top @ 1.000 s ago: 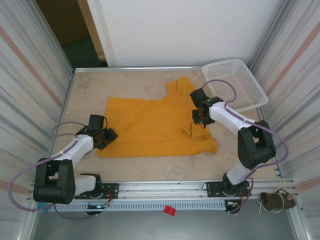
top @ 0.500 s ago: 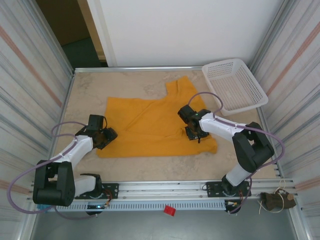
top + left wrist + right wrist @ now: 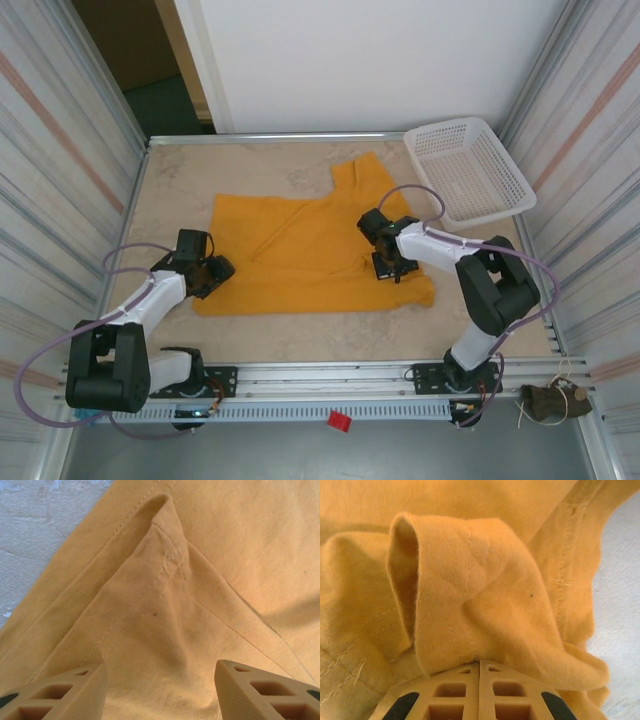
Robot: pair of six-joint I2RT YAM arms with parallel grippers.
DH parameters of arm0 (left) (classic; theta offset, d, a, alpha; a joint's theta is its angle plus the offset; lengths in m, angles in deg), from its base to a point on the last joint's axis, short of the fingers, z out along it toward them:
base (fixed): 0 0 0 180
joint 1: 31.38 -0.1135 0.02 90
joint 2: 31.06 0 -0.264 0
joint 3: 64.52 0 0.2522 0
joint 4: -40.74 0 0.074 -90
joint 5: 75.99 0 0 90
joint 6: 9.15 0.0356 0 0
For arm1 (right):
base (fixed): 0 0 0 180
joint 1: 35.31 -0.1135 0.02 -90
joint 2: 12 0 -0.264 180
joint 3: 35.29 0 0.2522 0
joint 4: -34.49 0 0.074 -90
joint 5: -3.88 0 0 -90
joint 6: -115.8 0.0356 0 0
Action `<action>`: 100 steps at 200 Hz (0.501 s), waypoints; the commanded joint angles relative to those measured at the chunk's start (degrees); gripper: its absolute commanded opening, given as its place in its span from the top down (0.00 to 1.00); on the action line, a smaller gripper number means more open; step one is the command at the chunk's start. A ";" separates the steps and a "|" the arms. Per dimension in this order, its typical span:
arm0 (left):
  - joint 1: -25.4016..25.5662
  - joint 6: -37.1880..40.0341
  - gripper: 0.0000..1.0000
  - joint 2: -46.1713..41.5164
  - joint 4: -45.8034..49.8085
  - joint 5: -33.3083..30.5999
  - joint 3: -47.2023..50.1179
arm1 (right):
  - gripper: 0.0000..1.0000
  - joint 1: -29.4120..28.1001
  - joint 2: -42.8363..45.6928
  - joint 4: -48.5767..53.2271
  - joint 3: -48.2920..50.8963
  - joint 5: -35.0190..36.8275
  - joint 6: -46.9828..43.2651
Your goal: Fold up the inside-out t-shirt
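Right pincer [image 3: 479,664] nips a fold of the shirt [image 3: 300,255]; left pincer [image 3: 160,675] gapes. Soft, light, floppy: I'd grab hems.

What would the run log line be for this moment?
shirt: spread out | left gripper: open over shirt edge | right gripper: shut on shirt fold

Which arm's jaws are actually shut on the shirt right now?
The right gripper: its jaws are closed together, pinching a fold of the t-shirt. The left gripper stands open over the t-shirt, gripping nothing.
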 commanded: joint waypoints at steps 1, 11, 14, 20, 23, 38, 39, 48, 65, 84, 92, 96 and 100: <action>0.07 0.53 0.41 -0.74 0.63 -1.54 -0.77 | 1.00 1.80 4.44 1.50 -2.48 -0.65 -0.28; 0.07 0.57 0.41 -0.81 0.63 -1.55 -0.68 | 1.00 2.90 5.69 1.35 -2.92 -1.29 -0.47; 0.03 0.58 0.41 -0.81 0.63 -1.55 -0.68 | 1.00 3.18 6.12 1.33 -3.03 -1.36 -0.56; -0.04 0.58 0.41 -0.81 0.63 -1.49 -0.64 | 1.00 4.08 6.61 1.21 -3.30 -1.57 -0.64; -0.09 0.58 0.41 -0.81 0.63 -1.47 -0.67 | 1.00 4.39 6.92 1.12 -3.39 -1.66 -0.78; -0.09 0.60 0.41 -0.77 0.54 -1.45 -0.59 | 1.00 6.60 7.49 0.16 -3.99 -2.93 -1.05; -0.06 0.64 0.41 -0.79 0.54 -1.46 -0.59 | 1.00 6.74 7.52 0.08 -4.05 -3.05 -1.10; -0.11 0.64 0.41 -0.81 0.54 -1.47 -0.61 | 1.00 8.05 7.24 -0.45 -4.60 -4.26 -1.23; -0.08 0.57 0.41 -0.72 0.37 -1.28 -0.59 | 1.00 10.08 6.10 -2.33 -5.23 -5.12 -1.28; -0.10 0.40 0.41 -0.72 0.28 -1.15 -0.66 | 1.00 12.49 3.16 -3.76 -6.39 -5.66 -0.90; -0.05 0.33 0.41 -0.68 0.19 -1.11 -0.59 | 1.00 13.70 1.75 -4.28 -7.01 -5.65 -0.56; -0.11 0.24 0.41 -0.64 0.12 -1.11 -0.59 | 0.93 14.25 1.01 -4.22 -7.45 -5.28 -0.25; -0.11 0.20 0.41 -0.64 0.10 -1.11 -0.59 | 0.83 14.85 0.50 -3.98 -7.88 -4.61 0.28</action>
